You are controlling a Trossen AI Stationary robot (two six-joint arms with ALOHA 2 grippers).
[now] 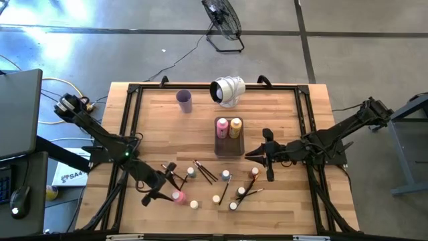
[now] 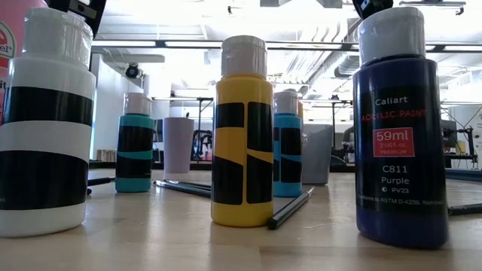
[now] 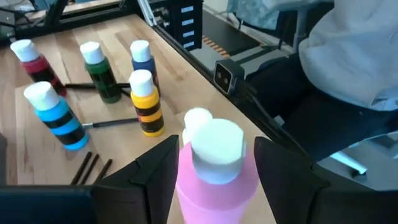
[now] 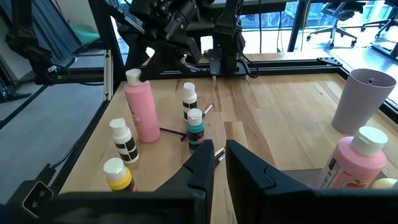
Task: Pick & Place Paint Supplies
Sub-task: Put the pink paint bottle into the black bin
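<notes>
- Near the desk's front-left corner, the left tool (image 1: pixel 167 193) is set wide around a tall pink paint bottle (image 1: pixel 178 196). In the left wrist view the fingers (image 3: pixel 155 174) are seen flanking the bottle's neck just under its white cap, so it looks like a grab being lined up. Whether they're actually touching it can't be told.
- Along the front edge, the small paint bottles (image 1: pixel 226 175) and thin paintbrushes (image 1: pixel 204 171) are scattered loose, probably left waiting their turn.
- Mid-desk, a dark tray (image 1: pixel 229 146) is already loaded with a pink and a yellow-orange bottle, standing upright. That's most likely the drop-off spot.
- A lilac cup (image 1: pixel 184 100) is parked by the back edge, maybe meant for the brushes.
- Right of the tray, the right tool (image 1: pixel 267 155) is held nearly closed with nothing in it, apparently just waiting.
</notes>
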